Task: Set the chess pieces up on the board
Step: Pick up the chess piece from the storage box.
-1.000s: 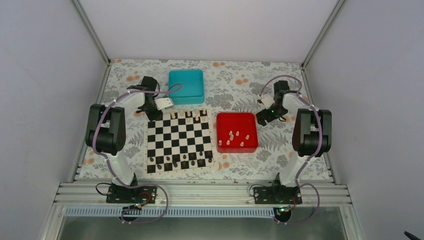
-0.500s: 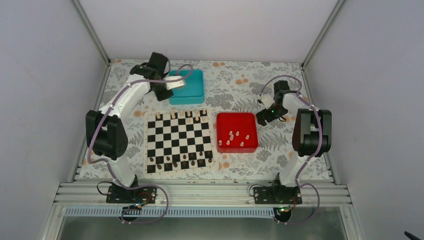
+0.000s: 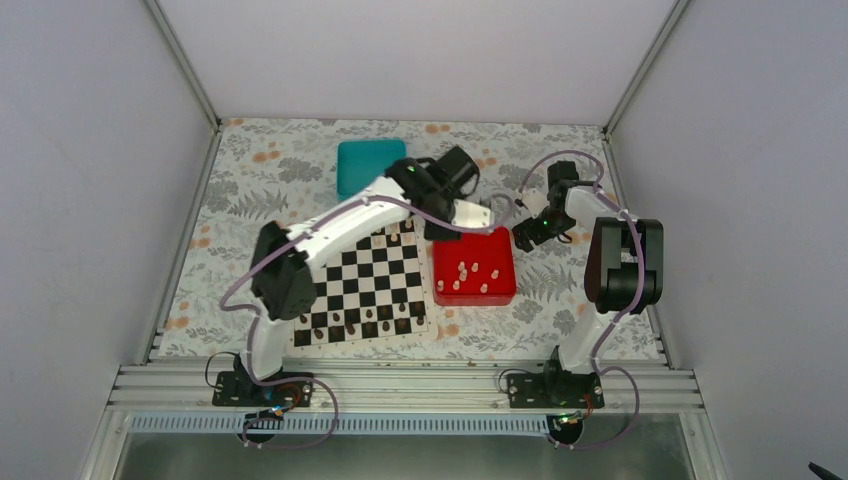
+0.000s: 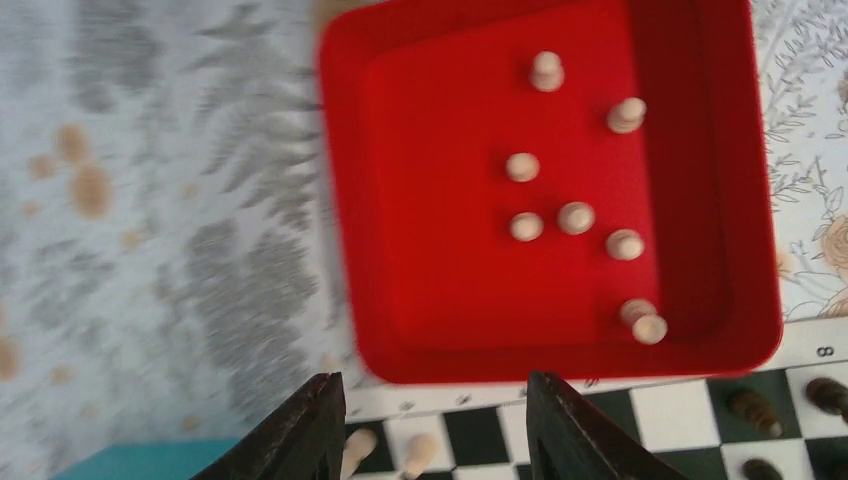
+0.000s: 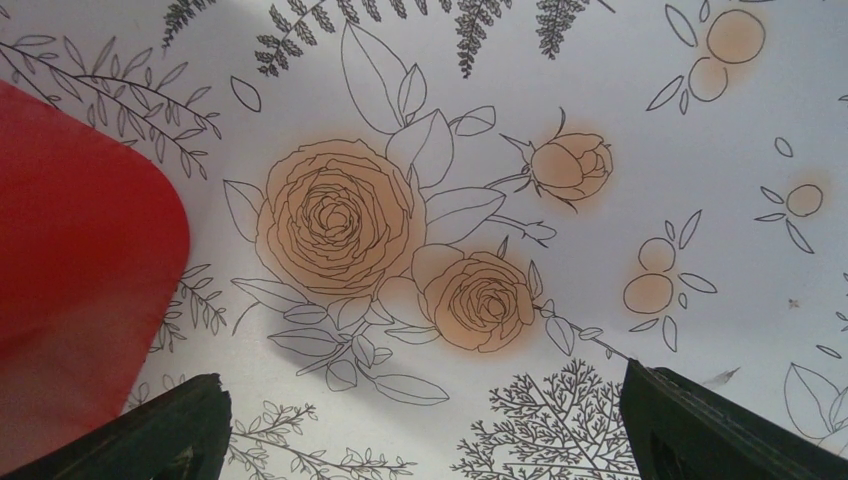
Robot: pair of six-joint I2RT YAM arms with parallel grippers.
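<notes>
Chess pieces [image 4: 576, 217] sit in the red tray [image 4: 345, 200]; the released left end effector [image 4: 435, 395] swung there from the chessboard; the right end effector [image 5: 420, 400] stays released.

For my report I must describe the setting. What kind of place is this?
Probably a robot test cell in a lab: plain white walls enclose the cloth-covered table, and the left arm and right arm are bolted to an aluminium rail.

right gripper [image 5: 422, 400], floral cloth [image 5: 560, 90], red tray [image 5: 70, 260]
</notes>
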